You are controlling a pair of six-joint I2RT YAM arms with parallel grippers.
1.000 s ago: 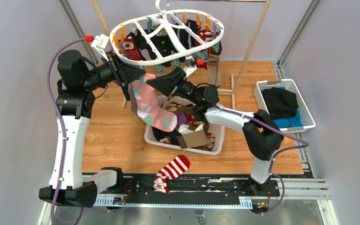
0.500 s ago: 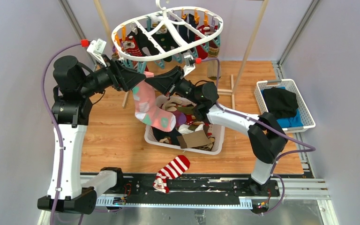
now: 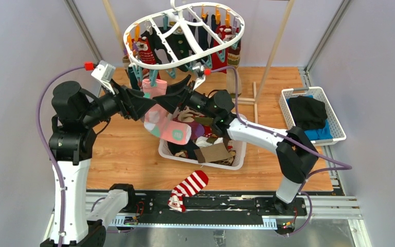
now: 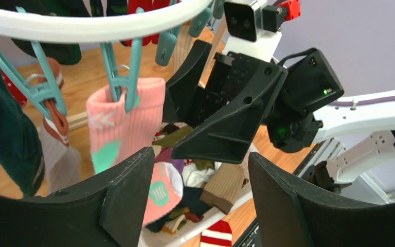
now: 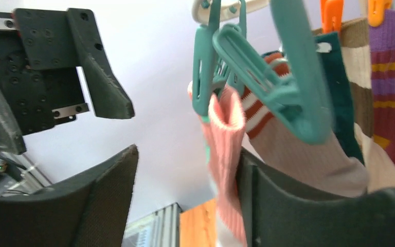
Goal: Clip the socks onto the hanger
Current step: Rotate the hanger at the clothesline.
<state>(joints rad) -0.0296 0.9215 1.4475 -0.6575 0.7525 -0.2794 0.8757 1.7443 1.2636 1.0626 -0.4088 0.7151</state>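
The white oval hanger [image 3: 149, 64] hangs at the top centre, several socks clipped around it. A pink sock with teal patches [image 3: 160, 117] dangles from a teal clothespin [image 4: 124, 86] on its near rim. My left gripper [image 3: 146, 104] sits just left of the sock, open, with nothing between its fingers [image 4: 200, 154]. My right gripper [image 3: 168, 95] is just right of the sock and also open [image 5: 187, 152]. In the right wrist view the pink sock [image 5: 227, 154] brushes the inner face of one finger, gripped by the teal clothespin [image 5: 205, 72].
A white basket [image 3: 239, 150] of loose socks stands below the grippers. A red-white striped sock [image 3: 189, 186] lies at the table's front edge. A second white basket [image 3: 334, 116] with black and blue clothes is at the right. Wooden poles [image 3: 277, 46] stand behind the hanger.
Both grippers opened and let go of the pink sock, which now hangs from the teal clothespin. The left arm moved toward the front and slightly down and the hanger swung up a little.
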